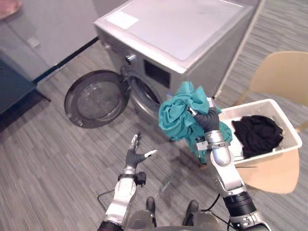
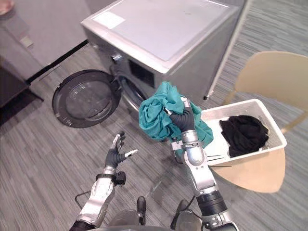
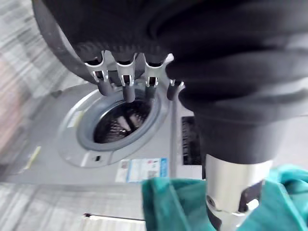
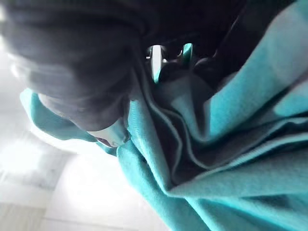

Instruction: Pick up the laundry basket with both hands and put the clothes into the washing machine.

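The right hand (image 1: pixel 208 120) had its fingers curled into a bunched teal garment (image 1: pixel 175 113), holding it aloft at the centre of the head view, just in front of the washing machine (image 1: pixel 183 33). The left hand (image 1: pixel 134 156) hung low at about 7 o'clock, empty, fingers spread and thumb out.

The machine's round door (image 1: pixel 94 98) stood swung wide at 9 o'clock, and the left wrist view looked straight into the open drum (image 3: pixel 122 125). The white laundry basket (image 1: pixel 288 127) sat on a wooden chair (image 1: pixel 284 72) at 4 o'clock, with a black garment (image 1: pixel 257 134) lying in it.

The step in hand appeared to be loading: the basket was already set down, and one piece was being carried to the drum. The next move probably called for lowering the right hand toward 10 o'clock, into the drum mouth, and letting go there. The trailing folds could catch on the rim.

A white label (image 1: pixel 121 20) lay on the machine's top near 11 o'clock, and a white-and-blue sticker (image 3: pixel 139 169) sat to the right of the drum opening. The print on both was too small to read.
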